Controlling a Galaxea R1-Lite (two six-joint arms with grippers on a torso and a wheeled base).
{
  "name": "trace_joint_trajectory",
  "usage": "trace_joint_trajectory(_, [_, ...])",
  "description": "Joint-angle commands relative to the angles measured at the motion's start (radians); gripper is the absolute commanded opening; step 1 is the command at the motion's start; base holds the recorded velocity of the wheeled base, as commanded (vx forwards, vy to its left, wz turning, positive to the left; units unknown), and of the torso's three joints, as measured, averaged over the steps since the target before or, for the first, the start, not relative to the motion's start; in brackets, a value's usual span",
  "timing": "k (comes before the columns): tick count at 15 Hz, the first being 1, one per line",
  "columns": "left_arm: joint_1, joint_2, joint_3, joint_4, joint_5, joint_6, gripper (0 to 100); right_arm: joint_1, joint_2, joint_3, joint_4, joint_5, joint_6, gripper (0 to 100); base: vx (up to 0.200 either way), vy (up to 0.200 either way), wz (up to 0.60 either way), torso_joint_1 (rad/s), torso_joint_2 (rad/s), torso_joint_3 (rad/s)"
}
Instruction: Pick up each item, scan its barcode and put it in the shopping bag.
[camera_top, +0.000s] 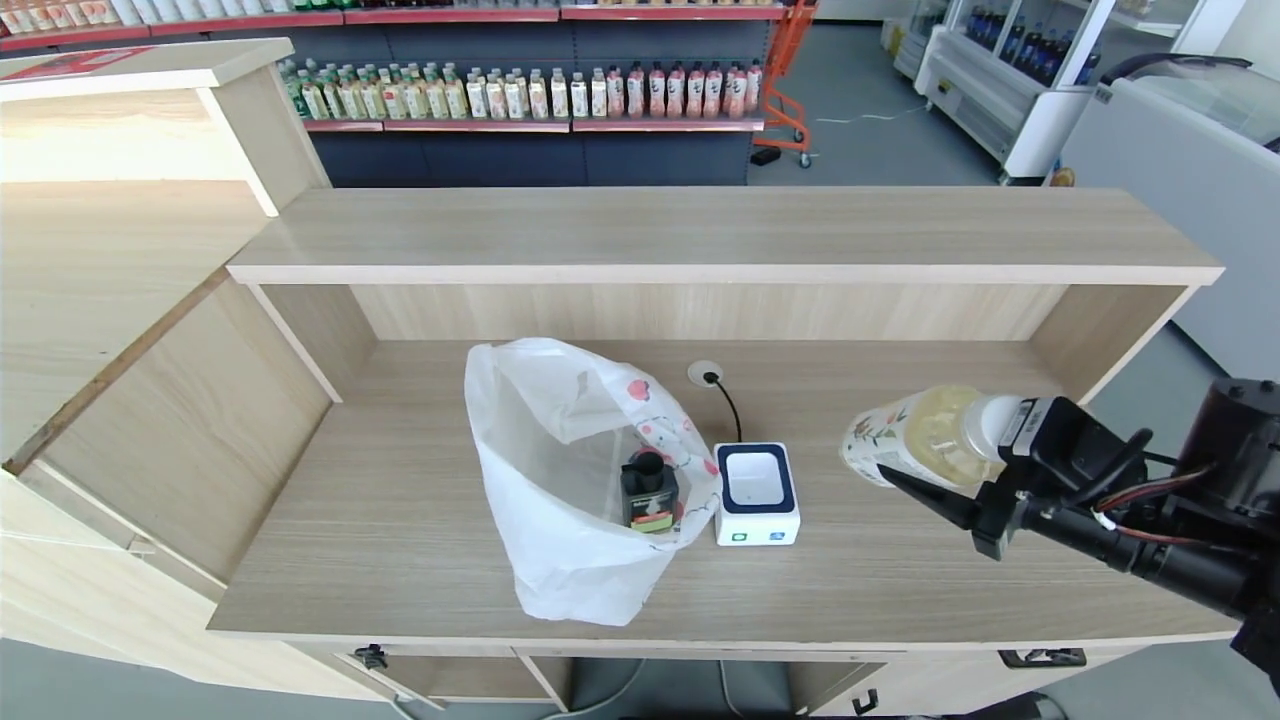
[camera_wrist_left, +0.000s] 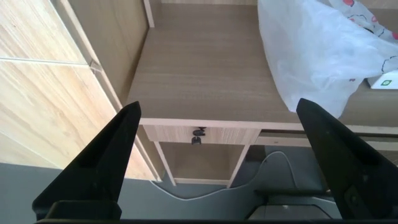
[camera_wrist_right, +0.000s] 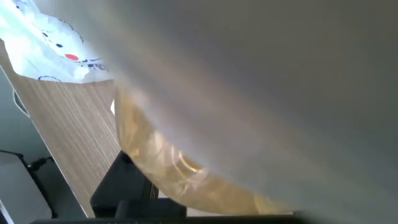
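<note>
— Bottles, how many?
— Two: floral-labelled bottle (camera_top: 920, 437) clamped in the right gripper (camera_top: 975, 455), right of the one scanner (camera_top: 757, 493); dark bottle (camera_top: 649, 490) inside the one shopping bag (camera_top: 545, 440). The left gripper (camera_wrist_left: 219, 106) gapes wide. Label print is too small to read.

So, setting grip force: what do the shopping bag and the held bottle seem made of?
Shopping bag: likely thin plastic film, semi-glossy; crumpled, a dark bottle inside shows through. Held bottle: probably clear plastic; yellowish liquid visible, floral label at its base.

Shopping bag (camera_top: 560, 480) mid tabletop (camera_top: 400, 520), small bottle (camera_top: 649, 490) in it; scanner (camera_top: 757, 493) just right of bag; drink bottle (camera_top: 915, 437) farther right, above tabletop.
</note>
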Motion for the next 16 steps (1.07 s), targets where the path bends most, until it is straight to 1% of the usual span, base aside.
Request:
trace_joint_trajectory(1, [0.0,0.0,0.0,0.0,0.0,-0.002,100,-0.001,0.113,-0.035,-0.031,0.021,0.0,0,0.0,0.0,0.0,0.0,0.0,0.0])
trace_joint_trajectory(8, [0.0,0.0,0.0,0.0,0.0,-0.002,100,-0.024,0.33,-0.119,-0.132,0.03,-0.005,0,0.0,0.0,0.0,0.0,0.0,0.0])
trace_joint_trajectory(9, [0.0,0.0,0.0,0.0,0.0,-0.002,100,-0.024,0.379,-0.122,-0.167,0.061,-0.002,0,0.0,0.0,0.0,0.0,0.0,0.0])
trace_joint_trajectory(11, [0.0,0.0,0.0,0.0,0.0,-0.002,100,-0.029,0.432,-0.142,-0.206,0.086,-0.002,0,0.0,0.0,0.0,0.0,0.0,0.0])
trace_joint_trajectory(13, [0.0,0.0,0.0,0.0,0.0,-0.002,100,-0.043,0.505,-0.202,-0.249,0.127,-0.002,0,0.0,0.0,0.0,0.0,0.0,0.0])
trace_joint_trajectory(16, [0.0,0.0,0.0,0.0,0.0,-0.002,100,-0.046,0.567,-0.274,-0.255,0.132,-0.002,0,0.0,0.0,0.0,0.0,0.0,0.0])
